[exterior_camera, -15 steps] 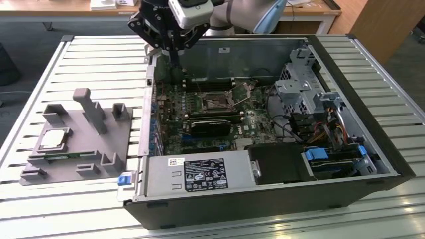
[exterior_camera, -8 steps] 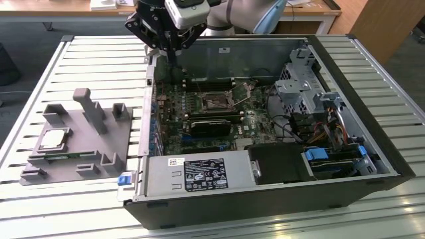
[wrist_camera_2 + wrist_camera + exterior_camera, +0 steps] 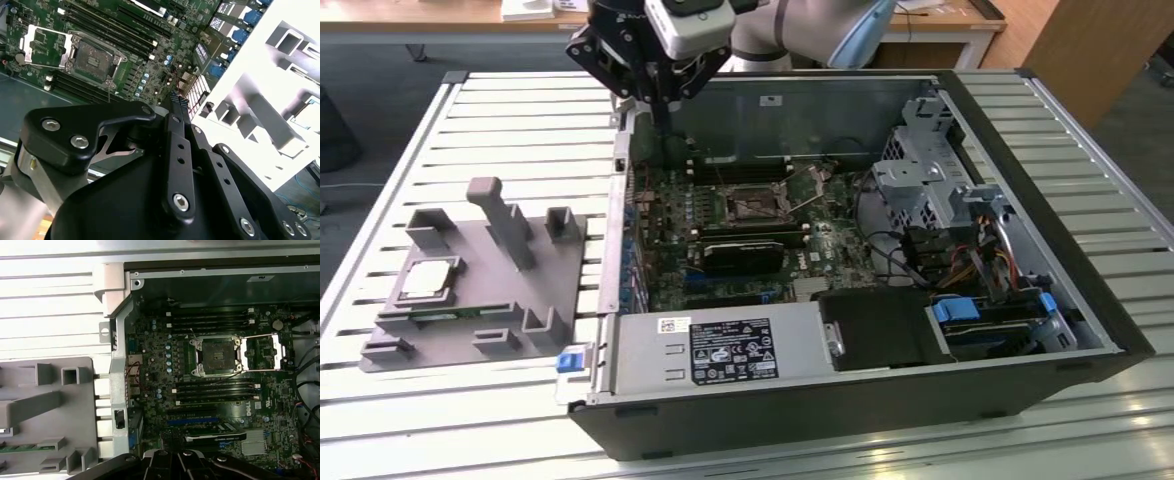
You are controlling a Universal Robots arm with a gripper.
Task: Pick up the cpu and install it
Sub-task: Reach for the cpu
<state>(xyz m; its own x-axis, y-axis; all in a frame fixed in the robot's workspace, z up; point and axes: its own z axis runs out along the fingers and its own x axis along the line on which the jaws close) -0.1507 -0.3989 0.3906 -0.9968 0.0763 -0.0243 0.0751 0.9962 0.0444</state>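
Bright, even light on my slatted table; the case interior lies shadowed; the grey fixture glares white in the second wrist view.

Slatted table: grey holder, computer case (open).

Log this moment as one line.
gripper: jaws shut, empty, above case edge | cpu: on grey fixture beside case | socket: open
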